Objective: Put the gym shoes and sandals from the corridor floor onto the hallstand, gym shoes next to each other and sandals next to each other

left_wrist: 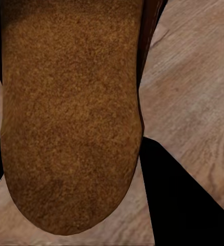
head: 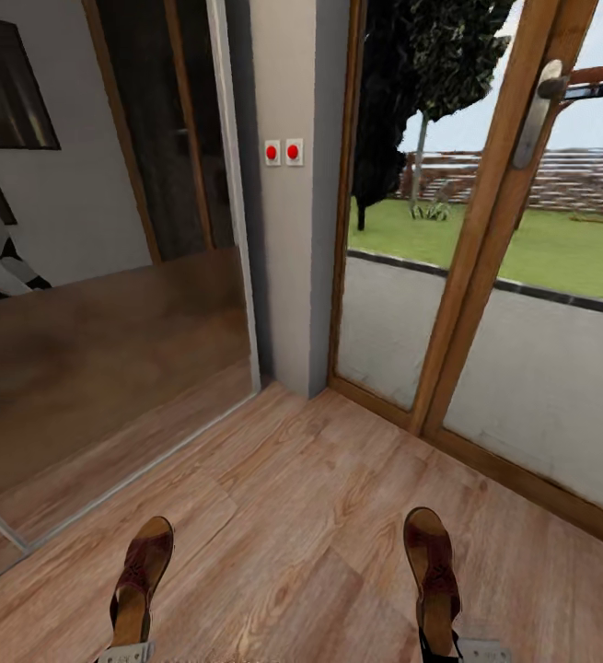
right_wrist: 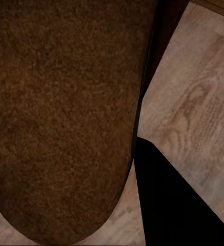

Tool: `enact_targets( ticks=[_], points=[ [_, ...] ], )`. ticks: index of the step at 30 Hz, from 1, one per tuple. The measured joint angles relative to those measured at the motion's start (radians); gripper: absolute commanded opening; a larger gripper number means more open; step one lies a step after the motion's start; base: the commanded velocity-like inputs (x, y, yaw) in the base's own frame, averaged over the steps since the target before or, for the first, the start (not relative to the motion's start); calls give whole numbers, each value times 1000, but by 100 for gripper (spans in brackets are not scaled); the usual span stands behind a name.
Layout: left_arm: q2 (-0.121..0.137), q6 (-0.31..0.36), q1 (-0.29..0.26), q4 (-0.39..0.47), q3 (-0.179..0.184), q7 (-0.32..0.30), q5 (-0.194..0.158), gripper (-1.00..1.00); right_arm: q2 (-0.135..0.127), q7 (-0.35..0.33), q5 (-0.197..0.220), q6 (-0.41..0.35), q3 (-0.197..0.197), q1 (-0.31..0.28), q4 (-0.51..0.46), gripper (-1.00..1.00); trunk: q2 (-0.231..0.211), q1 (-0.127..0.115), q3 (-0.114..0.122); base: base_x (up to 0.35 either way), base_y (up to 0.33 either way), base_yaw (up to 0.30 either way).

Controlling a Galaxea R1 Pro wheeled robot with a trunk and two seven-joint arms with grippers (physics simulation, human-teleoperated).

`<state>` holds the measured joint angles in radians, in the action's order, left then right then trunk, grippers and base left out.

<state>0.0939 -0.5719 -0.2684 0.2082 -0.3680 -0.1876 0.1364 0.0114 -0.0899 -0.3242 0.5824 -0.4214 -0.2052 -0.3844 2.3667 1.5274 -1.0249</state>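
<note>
**Two sandals held, no rack in sight**

Carrying is the step in hand, to judge by the head view: a sandal sits at the end of each arm, low in the picture. The left sandal [head: 140, 582] rises from the pale tip of the left gripper [head: 126, 654], and the right sandal [head: 433, 575] from the right gripper [head: 471, 650]. The fingers themselves are hidden at the frame's edge, so I cannot tell how far they are closed, though each sandal appears to be carried.

To do this well, keep both sandals level and apart while the base turns to find the shoe rack; a brush against the door frame [head: 471, 276] could knock one loose.

Each wrist camera looks onto a rounded, grainy brown footbed, suede-like, with knotted wood planks beside it. Woven reddish-brown straps cross the toes. Beyond lie the plank floor [head: 310, 497], a mirror panel [head: 108, 368], two red buttons [head: 283, 152], then glass, grey paving and lawn.
</note>
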Motion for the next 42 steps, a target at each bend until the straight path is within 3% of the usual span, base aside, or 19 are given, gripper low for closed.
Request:
enact_targets(
  ticks=[42],
  points=[
    [0, 0, -1, -5, 0, 0, 0, -100, 0, 1, 0, 1, 0, 0, 14, -100, 0, 0, -28, 0, 0, 264]
  ],
)
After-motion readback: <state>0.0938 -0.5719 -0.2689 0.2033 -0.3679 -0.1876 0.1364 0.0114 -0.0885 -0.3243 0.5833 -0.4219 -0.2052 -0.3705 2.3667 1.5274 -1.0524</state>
